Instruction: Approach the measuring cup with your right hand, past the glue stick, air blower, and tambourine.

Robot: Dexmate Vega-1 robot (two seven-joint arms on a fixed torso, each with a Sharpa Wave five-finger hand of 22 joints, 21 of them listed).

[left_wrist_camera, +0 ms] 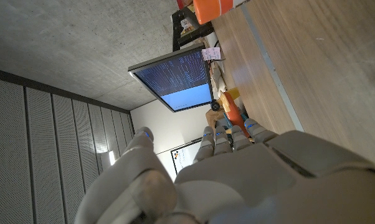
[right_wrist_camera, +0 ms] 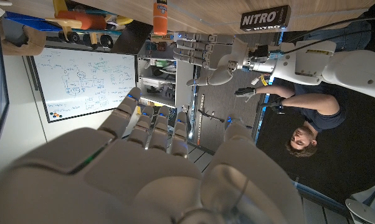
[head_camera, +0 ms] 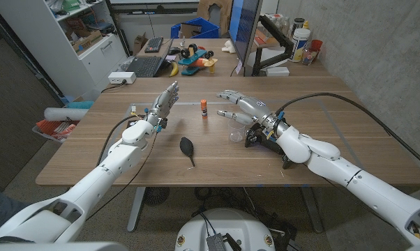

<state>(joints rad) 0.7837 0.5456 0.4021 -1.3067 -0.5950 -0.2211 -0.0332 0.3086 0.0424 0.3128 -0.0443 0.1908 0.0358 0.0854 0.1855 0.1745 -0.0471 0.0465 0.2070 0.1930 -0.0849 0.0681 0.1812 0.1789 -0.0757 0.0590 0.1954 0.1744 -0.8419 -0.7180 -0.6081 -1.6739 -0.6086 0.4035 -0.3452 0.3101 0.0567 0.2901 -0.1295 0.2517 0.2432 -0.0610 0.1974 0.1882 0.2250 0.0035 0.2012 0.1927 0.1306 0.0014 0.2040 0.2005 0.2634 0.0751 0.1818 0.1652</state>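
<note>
The clear measuring cup (head_camera: 236,135) lies on the wooden table (head_camera: 349,118), close against the near side of my right hand (head_camera: 241,108). That hand hovers with its fingers stretched out and apart, holding nothing. The orange-capped glue stick (head_camera: 204,107) stands just beyond its fingertips, and it also appears in the right wrist view as the glue stick (right_wrist_camera: 161,15) ahead of my right hand (right_wrist_camera: 156,168). The black air blower (head_camera: 188,148) lies nearer the front edge. A dark object (head_camera: 255,139) sits partly hidden under my right wrist. My left hand (head_camera: 165,101) is raised with its fingers apart and empty.
A monitor (head_camera: 243,31), keyboard (head_camera: 144,66), toys and bottles (head_camera: 304,38) crowd the desk behind the table. A black cable (head_camera: 349,104) loops over the right side of the table. A person (right_wrist_camera: 299,118) is visible in the right wrist view. The left wrist view looks along my left hand (left_wrist_camera: 237,174).
</note>
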